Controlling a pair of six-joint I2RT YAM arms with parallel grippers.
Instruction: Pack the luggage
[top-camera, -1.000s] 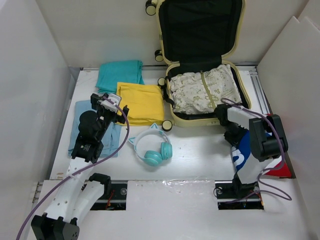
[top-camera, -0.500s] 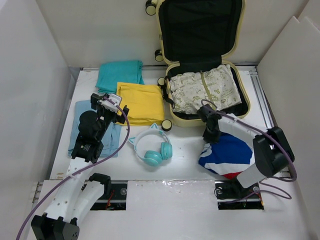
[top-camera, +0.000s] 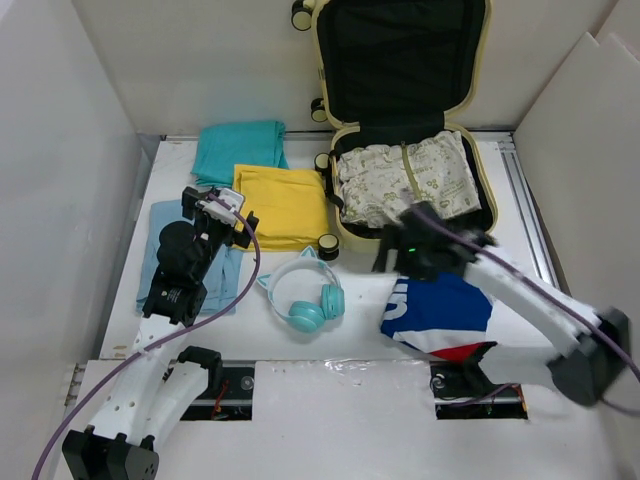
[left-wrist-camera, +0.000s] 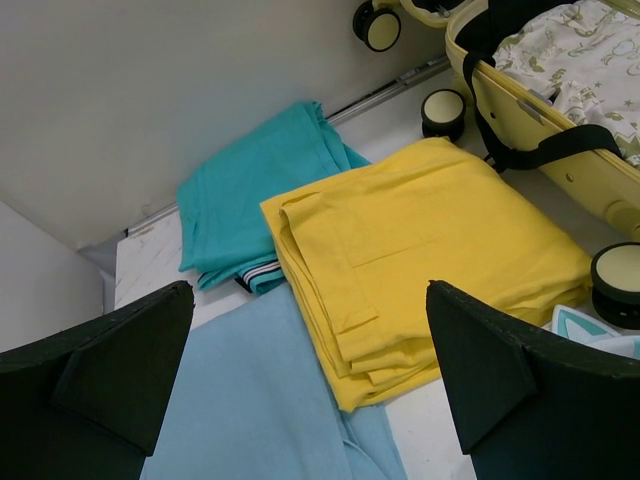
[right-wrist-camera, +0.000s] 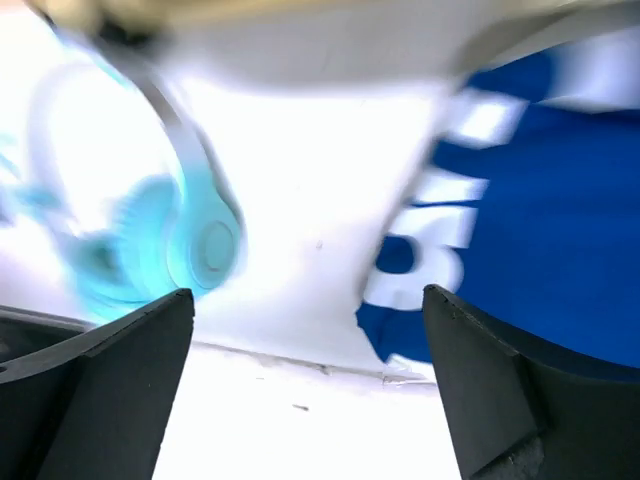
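Two empty tools, left pincer (left-wrist-camera: 310, 375) and right pincer (right-wrist-camera: 305, 385), jaws spread wide; luggage (top-camera: 400, 100) likely stiff, slick, best gripped at lid rim.

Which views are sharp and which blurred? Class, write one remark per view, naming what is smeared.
Right wrist: heavy motion blur smears the headphones and blue cloth; only its own fingers look crisp. Left wrist: sharp, the folds of the yellow cloth clear. Top external: mostly sharp and evenly lit, but the right arm is blurred.
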